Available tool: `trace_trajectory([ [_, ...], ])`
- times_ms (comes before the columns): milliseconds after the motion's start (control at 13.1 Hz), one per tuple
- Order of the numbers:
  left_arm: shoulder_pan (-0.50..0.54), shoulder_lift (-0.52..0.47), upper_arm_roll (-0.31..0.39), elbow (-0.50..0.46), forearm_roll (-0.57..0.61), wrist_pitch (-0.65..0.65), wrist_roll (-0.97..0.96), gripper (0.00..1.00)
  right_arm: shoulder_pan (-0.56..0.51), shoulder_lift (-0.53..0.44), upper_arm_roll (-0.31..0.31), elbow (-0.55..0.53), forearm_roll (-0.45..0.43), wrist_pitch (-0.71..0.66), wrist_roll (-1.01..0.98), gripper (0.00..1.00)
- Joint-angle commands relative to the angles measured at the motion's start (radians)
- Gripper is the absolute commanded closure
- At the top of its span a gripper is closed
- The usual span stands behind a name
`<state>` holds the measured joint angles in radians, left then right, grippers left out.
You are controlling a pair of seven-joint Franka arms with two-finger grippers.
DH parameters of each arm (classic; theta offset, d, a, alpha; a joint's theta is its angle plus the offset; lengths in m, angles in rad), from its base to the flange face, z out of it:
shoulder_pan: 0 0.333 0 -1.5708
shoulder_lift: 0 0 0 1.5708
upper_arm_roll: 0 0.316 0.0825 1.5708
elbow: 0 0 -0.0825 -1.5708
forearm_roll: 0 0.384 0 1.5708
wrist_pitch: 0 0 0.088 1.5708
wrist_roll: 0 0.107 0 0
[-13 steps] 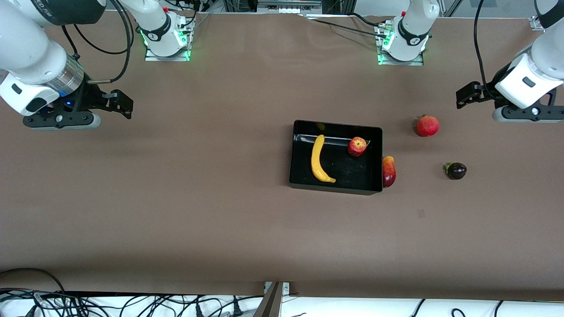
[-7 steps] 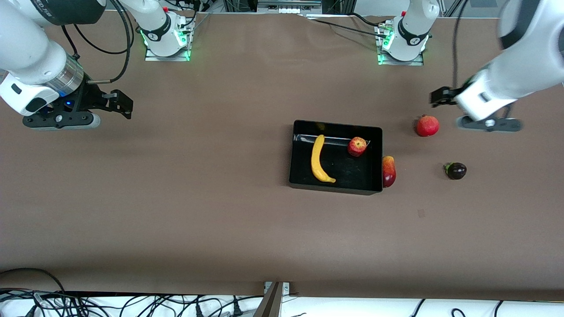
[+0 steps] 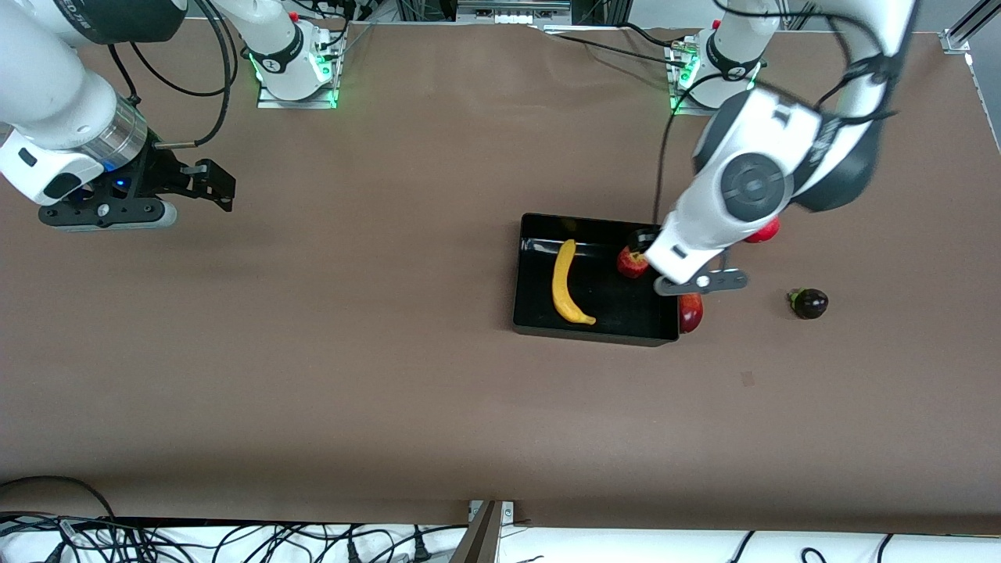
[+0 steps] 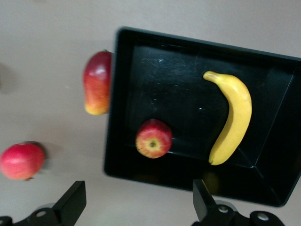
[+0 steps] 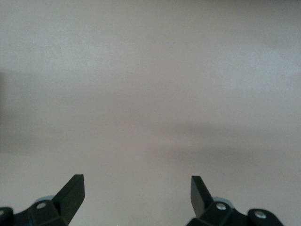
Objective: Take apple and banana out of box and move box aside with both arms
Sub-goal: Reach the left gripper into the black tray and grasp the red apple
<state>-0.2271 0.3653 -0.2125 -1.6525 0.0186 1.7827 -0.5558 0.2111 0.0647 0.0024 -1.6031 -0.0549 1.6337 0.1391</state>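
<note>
While the left arm reaches in from its base, the front view puts the left gripper (image 3: 643,249) over the box (image 3: 532,313) at the corner nearest its own base, above the apple (image 3: 628,264), which its wrist partly covers. The apple sits inside the box, toward the left arm's end. The banana (image 3: 565,283) also lies inside, toward the right arm's end, its long axis running roughly from the bases toward the front camera with the tip curling at the near end. A mango-like fruit (image 3: 690,313) rests on the table against the box's outer wall; a pomegranate (image 3: 768,231) peeks from under the arm, and a dark eggplant (image 3: 809,303) lies well apart. The right gripper (image 3: 219,184) waits over bare table (image 3: 352,352) at its own end — plainly the farther hand.

Left wrist view: fingers (image 4: 71,201) spread wide, nothing between them. The apple (image 4: 153,138) shows just ahead of the gap and somewhat nearer one finger than the other — judged, a small sideways correction and a descent are what the grasp needs. The banana (image 4: 231,117) lies ahead of and beyond the finger nearer the apple.

Right wrist view: fingers (image 5: 71,192) apart over bare table, no task object in sight.
</note>
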Motion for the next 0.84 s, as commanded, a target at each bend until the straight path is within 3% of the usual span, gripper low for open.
trace_trajectory([
  [0, -0.008, 0.039, 0.007, 0.011, 0.023, 0.015, -0.019, 0.0, -0.004, -0.002, 0.002, 0.011, -0.002, -0.005, 0.0, 0.0],
  [304, -0.053, 0.04, 0.008, -0.189, 0.052, 0.214, -0.021, 0.0, -0.004, -0.002, 0.002, 0.011, -0.003, -0.005, 0.0, 0.0],
  [457, -0.052, 0.046, 0.007, -0.245, 0.173, 0.314, -0.026, 0.0, -0.004, 0.0, 0.002, 0.011, -0.003, -0.005, -0.001, 0.0],
  [761, -0.051, 0.058, 0.007, -0.381, 0.184, 0.524, -0.072, 0.0, -0.004, -0.002, 0.002, 0.011, -0.002, -0.005, 0.0, 0.0],
])
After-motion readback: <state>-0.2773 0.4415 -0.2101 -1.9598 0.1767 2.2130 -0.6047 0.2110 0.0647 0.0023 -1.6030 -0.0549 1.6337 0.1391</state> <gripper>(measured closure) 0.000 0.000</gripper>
